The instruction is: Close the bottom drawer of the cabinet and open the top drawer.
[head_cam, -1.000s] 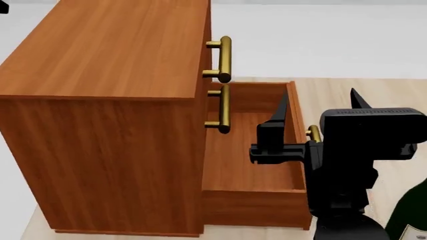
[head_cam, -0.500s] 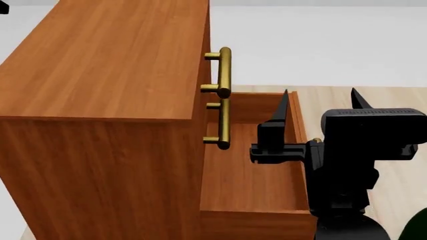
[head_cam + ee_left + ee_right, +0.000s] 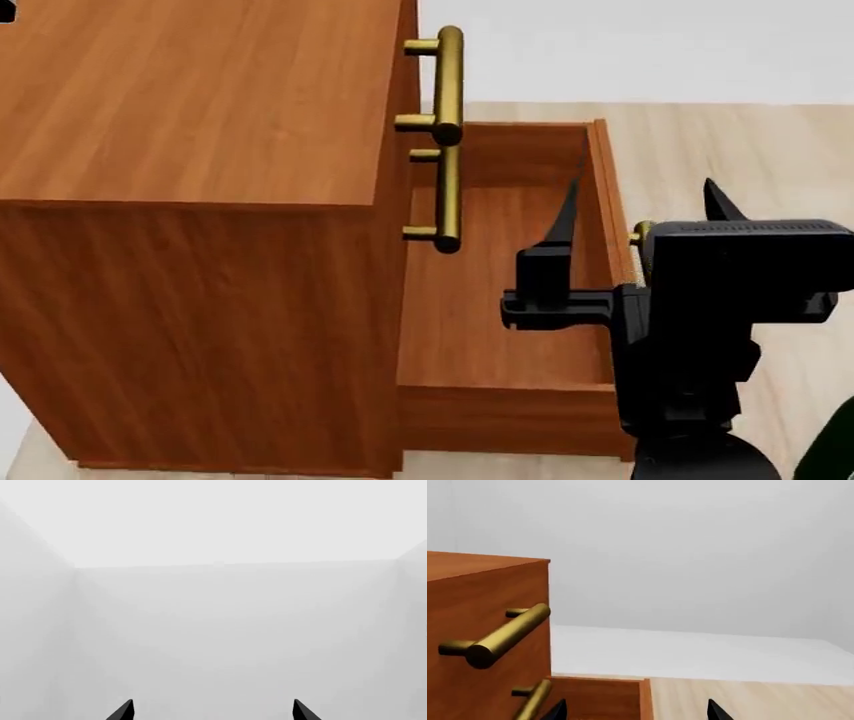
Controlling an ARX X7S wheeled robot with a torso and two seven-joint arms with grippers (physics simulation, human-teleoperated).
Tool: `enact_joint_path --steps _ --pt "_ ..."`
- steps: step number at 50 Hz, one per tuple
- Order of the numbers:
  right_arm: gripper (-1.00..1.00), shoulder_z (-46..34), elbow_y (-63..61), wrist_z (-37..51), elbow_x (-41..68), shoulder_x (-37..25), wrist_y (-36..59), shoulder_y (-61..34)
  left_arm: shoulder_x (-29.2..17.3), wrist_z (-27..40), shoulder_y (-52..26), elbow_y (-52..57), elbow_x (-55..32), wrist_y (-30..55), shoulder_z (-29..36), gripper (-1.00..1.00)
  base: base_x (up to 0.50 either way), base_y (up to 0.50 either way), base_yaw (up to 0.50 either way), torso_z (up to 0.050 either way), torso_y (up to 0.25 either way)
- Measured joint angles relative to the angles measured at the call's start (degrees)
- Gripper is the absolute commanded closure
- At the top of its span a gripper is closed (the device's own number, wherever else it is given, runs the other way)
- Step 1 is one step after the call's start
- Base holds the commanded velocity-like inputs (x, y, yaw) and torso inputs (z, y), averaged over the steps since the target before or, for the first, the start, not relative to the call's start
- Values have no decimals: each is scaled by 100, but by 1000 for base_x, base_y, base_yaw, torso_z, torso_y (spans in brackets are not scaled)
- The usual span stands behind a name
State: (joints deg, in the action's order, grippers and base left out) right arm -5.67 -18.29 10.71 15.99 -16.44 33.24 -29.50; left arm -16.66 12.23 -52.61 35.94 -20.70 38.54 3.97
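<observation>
bottom drawer [image 3: 501, 330] is pulled well out to the right of the cabinet [image 3: 200, 200], open box empty, its front panel at the right edge with a bit of its brass handle [image 3: 638, 240] showing behind the gripper. top drawer [image 3: 487, 625] looks shut flush, top handle [image 3: 447, 80] sticking out at the cabinet's upper right, middle handle [image 3: 445, 200] just below it.

right gripper [image 3: 634, 215] sits over the drawer's front panel, fingers apart, one finger [image 3: 561, 225] inside the box and the other outside past the panel. likely straddling the front so it can push the drawer left, closing it first.

left gripper [image 3: 212, 711] shows only two spread fingertips against blank grey, nothing between them, well away from the cabinet.

room: pale floor right of the drawer is open, a dark green thing [image 3: 830, 450] at the near right corner. push path leftward looks free; the protruding handles overhang the drawer's inner end, so the gripper should stay low.
</observation>
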Motion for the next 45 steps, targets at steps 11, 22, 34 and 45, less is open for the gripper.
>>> enact_joint_path --steps 11,22,34,45 --pt "-100 -13 8 12 21 -18 -13 2 -16 34 -8 13 -36 23 11 -100 -1 0 0 0 -177" --pt "-100 -35 8 33 39 -36 -8 -5 -32 59 -8 4 -68 17 14 -100 -2 0 0 0 -128" --pt "-100 -145 -55 260 -164 -140 270 -84 -37 97 -3 -14 -97 -10 1 -100 0 0 0 0 0" --pt "-100 -367 -230 472 -475 -388 763 -172 -52 129 13 -19 -117 -25 7 -100 0 0 0 0 0"
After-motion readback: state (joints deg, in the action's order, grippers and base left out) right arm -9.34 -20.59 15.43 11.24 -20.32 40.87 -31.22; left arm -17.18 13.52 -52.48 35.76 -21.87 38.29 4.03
